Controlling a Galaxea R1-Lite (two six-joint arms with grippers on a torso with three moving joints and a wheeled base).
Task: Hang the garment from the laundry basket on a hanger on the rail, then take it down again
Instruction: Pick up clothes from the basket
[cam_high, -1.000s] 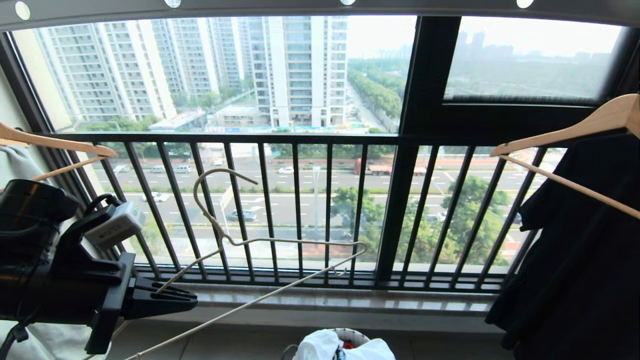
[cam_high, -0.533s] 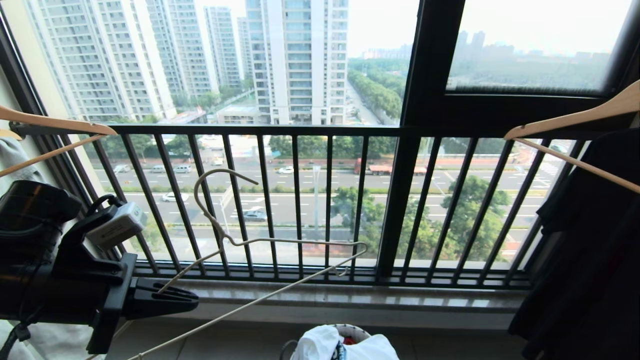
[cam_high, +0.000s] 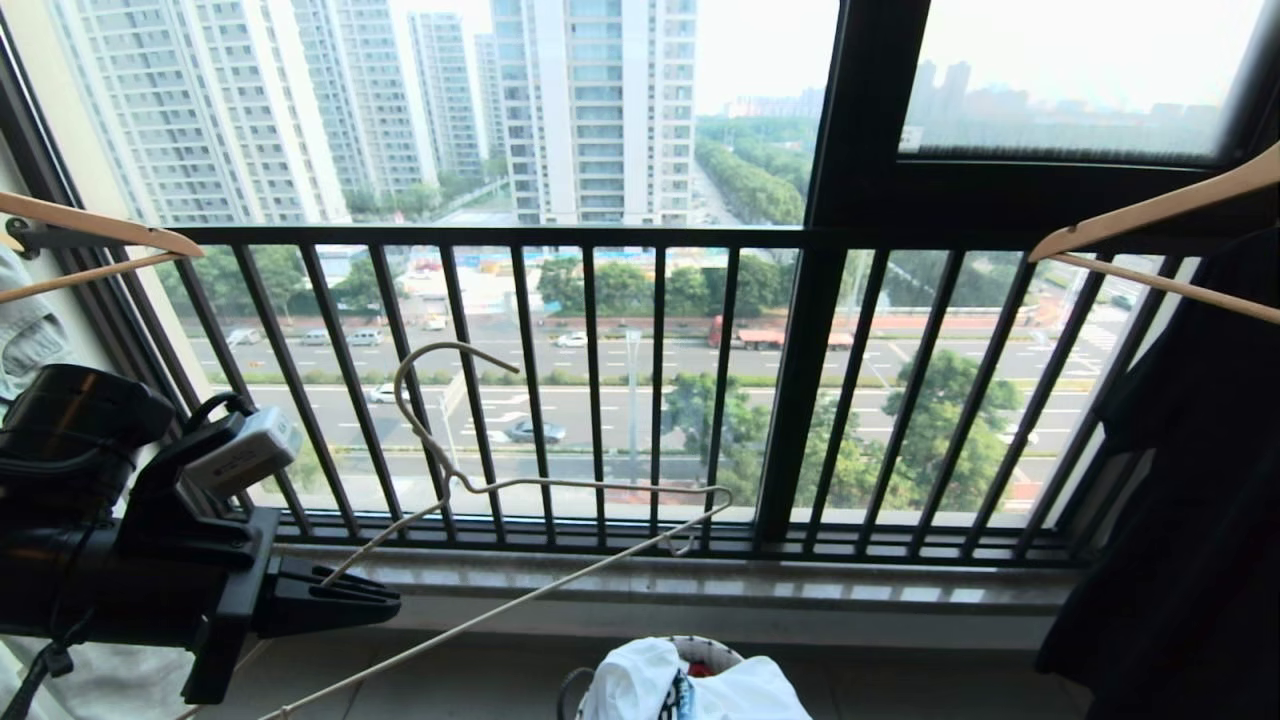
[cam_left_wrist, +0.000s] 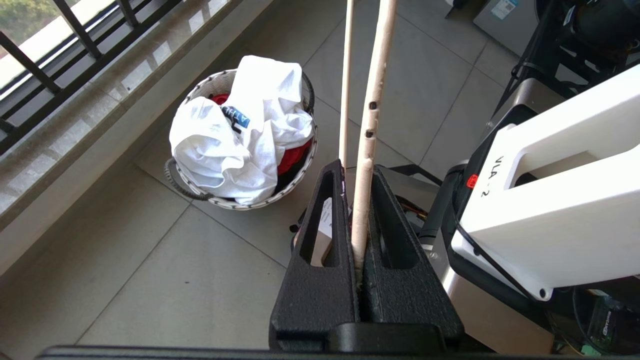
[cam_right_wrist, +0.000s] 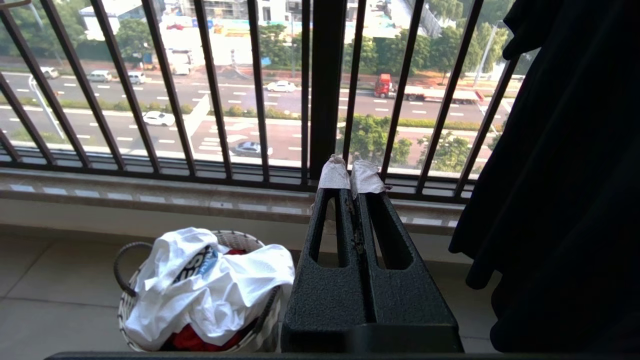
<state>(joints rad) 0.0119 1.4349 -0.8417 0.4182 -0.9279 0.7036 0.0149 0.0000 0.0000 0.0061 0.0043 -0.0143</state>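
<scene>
The white short-sleeved T-shirt (cam_left_wrist: 240, 140) with a dark blue chest logo lies crumpled in the small round white woven laundry basket (cam_left_wrist: 200, 192) with black loop handles, on top of a red garment (cam_left_wrist: 295, 155). The basket stands on the grey tiled floor (cam_left_wrist: 165, 270), near the stone sill under the black barred window railing (cam_high: 590, 400). The thin cream-white wire hanger (cam_high: 560, 487) is up in the air in front of this railing, its long hook pointing upward. The left gripper (cam_left_wrist: 356, 180) is closed tight on one thin arm of the hanger, at the left side in the head view. The right gripper (cam_right_wrist: 350, 181) is closed with nothing between its taped fingertips, and it points toward the railing. Thick light wooden hangers (cam_high: 1150, 215) show at both edges, and a black garment (cam_high: 1190, 480) hangs at the right.
</scene>
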